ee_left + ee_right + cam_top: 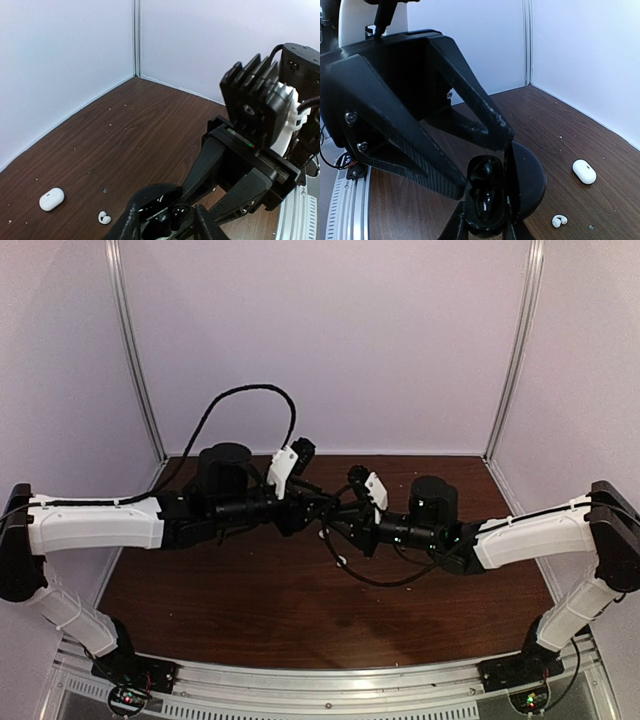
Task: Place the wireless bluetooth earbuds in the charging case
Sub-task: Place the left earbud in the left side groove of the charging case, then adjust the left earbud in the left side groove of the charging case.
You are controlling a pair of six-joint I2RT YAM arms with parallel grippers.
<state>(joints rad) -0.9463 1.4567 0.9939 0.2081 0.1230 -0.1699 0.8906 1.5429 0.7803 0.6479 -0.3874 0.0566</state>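
Black case [529,184] open, black earbud [484,172] inside | right tool [486,228] pinching it | left tool [482,161] spread

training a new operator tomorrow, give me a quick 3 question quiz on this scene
1. True or false: the white oval case lies on the table, with a loose white earbud near it.
2. Fill in: the open black case is gripped by the ___ hand.
3. How many white earbuds can you see lying loose on the table?

Key
1. True.
2. Right: the right hand is closed on it.
3. One.
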